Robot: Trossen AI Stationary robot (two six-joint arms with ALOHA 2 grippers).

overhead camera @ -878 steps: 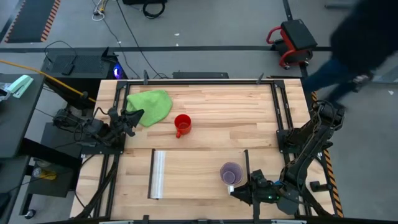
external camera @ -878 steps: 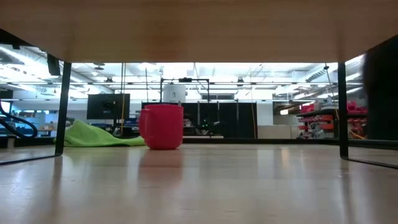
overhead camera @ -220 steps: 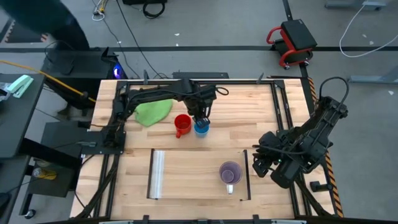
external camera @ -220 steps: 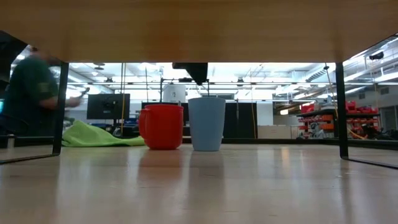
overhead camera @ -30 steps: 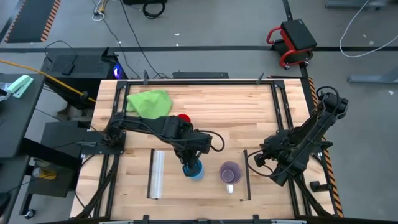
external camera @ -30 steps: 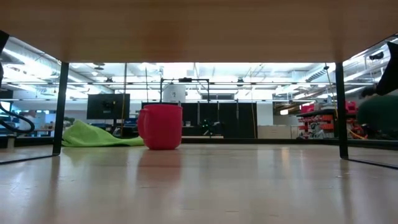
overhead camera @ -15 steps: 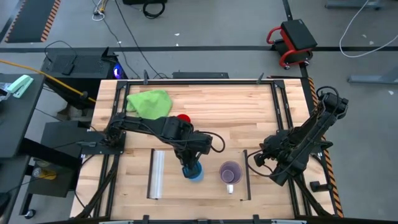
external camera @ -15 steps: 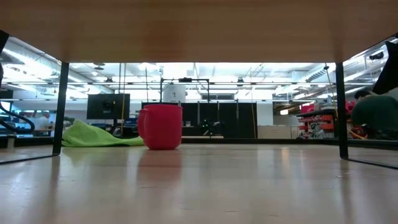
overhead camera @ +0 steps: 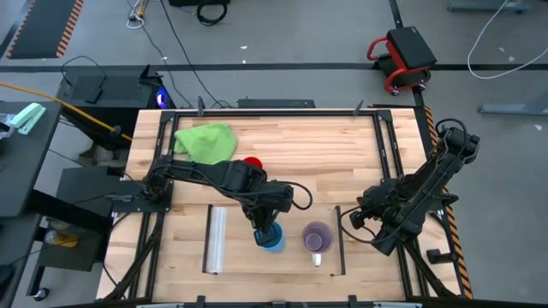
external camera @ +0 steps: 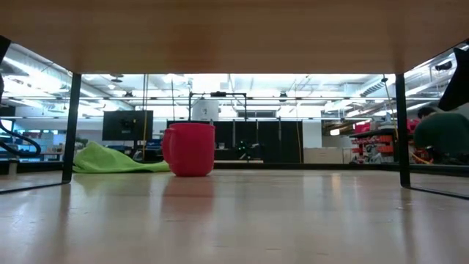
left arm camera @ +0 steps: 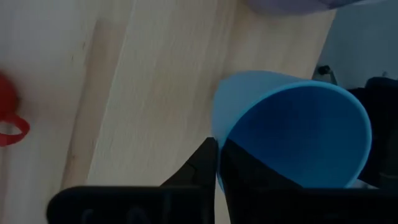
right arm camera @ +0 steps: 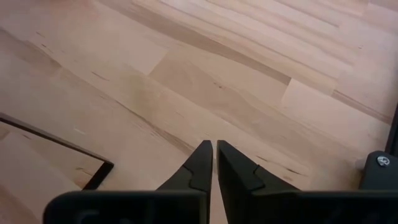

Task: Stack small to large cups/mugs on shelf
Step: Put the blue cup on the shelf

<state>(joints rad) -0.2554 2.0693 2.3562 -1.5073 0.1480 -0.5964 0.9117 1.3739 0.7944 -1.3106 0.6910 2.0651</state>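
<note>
Left gripper (overhead camera: pixel 267 228) is down over the blue cup (overhead camera: pixel 272 239) on the shelf (overhead camera: pixel 240 250), its fingers (left arm camera: pixel 205 163) pinched on the cup's rim, one inside and one outside. The purple mug (overhead camera: pixel 318 239) stands just beside the cup, near the dark rail, and the red mug (external camera: pixel 190 149) sits back by the green cloth (overhead camera: pixel 206 140). Right gripper (right arm camera: pixel 215 147) hangs over bare table beyond that rail, fingers nearly together, holding nothing.

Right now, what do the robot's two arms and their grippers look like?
Both arms are dark, jointed, with black cables looping along them. The left gripper and the right gripper each have two slim black fingers that taper to points, set on a flat black crossbar. No markings are visible.
</note>
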